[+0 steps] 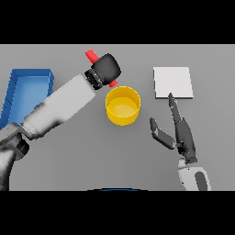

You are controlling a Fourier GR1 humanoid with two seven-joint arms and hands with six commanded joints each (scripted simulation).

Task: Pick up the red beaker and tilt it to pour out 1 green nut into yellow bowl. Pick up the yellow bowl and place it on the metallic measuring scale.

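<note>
- I am reaching my left hand (107, 68) across the table (82, 151) toward 12 o'clock; the arm is entering from the 8 o'clock corner.
- My left hand is wrapping closed around the red beaker (92, 56). Only two parts of the beaker are showing: a red end protruding at the hand's 10 o'clock side and a small red edge at its 6 o'clock side.
- The beaker is lying tilted, not upright, and is sitting just beyond the yellow bowl (122, 106), at the bowl's 11 o'clock.
- The yellow bowl is standing upright near the table's centre. I cannot tell whether a green nut is lying inside it.
- The metallic measuring scale (172, 82) is lying flat at the bowl's 2 o'clock, apart from it.
- I am resting my right hand (179, 133) at 4 o'clock of the bowl, fingers straight and spread, gripping nothing. One fingertip is pointing at the near edge of the scale.
- A blue bin (27, 89) is sitting at 9 o'clock, partly behind my left forearm.
</note>
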